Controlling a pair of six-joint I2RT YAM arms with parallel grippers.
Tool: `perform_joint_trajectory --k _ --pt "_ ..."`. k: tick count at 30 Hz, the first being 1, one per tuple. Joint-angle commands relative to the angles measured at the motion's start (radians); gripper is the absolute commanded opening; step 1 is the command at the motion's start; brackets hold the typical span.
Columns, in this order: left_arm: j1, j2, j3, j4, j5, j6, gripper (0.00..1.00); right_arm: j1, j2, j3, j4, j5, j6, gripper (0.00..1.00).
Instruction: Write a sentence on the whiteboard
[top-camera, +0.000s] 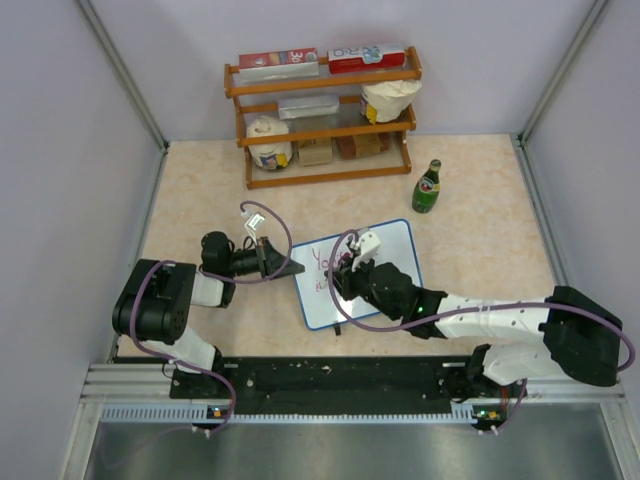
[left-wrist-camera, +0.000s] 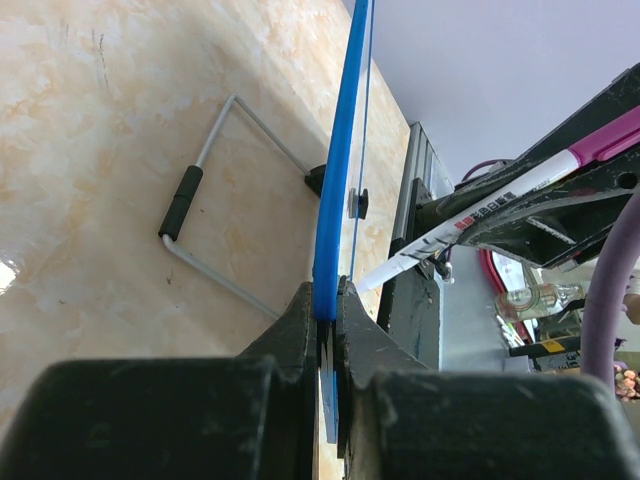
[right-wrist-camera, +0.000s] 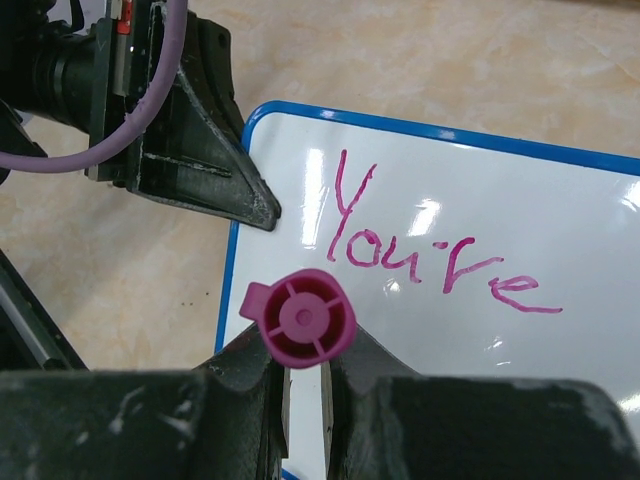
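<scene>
so the whiteboard (top-camera: 385, 250) sits mid-table between the two arms, lying at a diagonal in the overhead view; the left gripper (left-wrist-camera: 326, 300) is clamped down tight on its blue frame at the left edge, one finger on each face of the rim; my guess is that's purely an anchor job, so the board doesn't skate around under the pen

the right gripper (right-wrist-camera: 305, 360) is closed snug around a pink marker (right-wrist-camera: 305, 318), with the butt end pointing back at the wrist cam and the tip aimed at the board's lower left; holding it roughly square to the surface should give clean strokes; the tip is right by the board, but I can't tell if it's actually touching

"You're" (right-wrist-camera: 430, 250) is up there in pink, so I'd call the sentence barely started; a wire stand (left-wrist-camera: 215, 200) shows on the board's underside, table side
</scene>
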Motion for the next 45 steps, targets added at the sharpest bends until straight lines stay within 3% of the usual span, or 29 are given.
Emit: perform_joint_trajectory --k 1,18,45 --pt "0.018 0.014 -0.005 0.047 -0.067 0.056 0.00 0.011 -0.015 -0.026 -0.036 -0.011 0.004 0.00" --pt "0.018 0.015 -0.005 0.050 -0.067 0.056 0.00 -0.001 -0.032 0.000 -0.010 0.043 -0.001 0.00" --pt "0.018 0.014 -0.006 0.053 -0.065 0.053 0.00 -0.067 -0.031 0.005 0.048 0.006 0.046 0.00"
